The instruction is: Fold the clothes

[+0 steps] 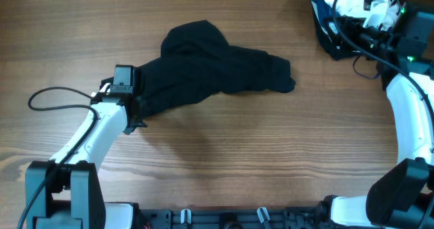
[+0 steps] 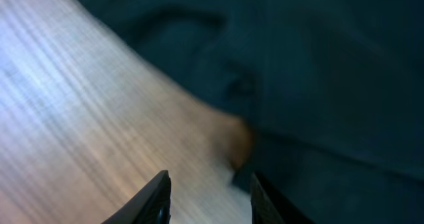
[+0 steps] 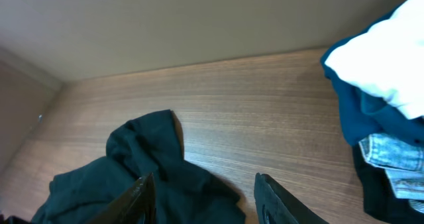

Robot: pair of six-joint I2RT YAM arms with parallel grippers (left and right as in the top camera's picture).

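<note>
A crumpled black garment [image 1: 213, 70] lies on the wooden table, left of centre. My left gripper [image 1: 135, 114] sits at the garment's lower left edge. In the left wrist view its jaws [image 2: 209, 197] are open over bare wood, with the dark cloth's edge [image 2: 318, 85] against the right finger. My right gripper [image 1: 332, 32] is raised at the far right and is open and empty [image 3: 202, 197]. It looks down on the black garment [image 3: 139, 177] from a distance.
A pile of other clothes [image 1: 332, 19], blue, white and denim, sits at the back right corner and shows in the right wrist view [image 3: 377, 111]. A black cable [image 1: 57, 97] loops beside the left arm. Bare wood [image 1: 258, 154] lies in front of the garment.
</note>
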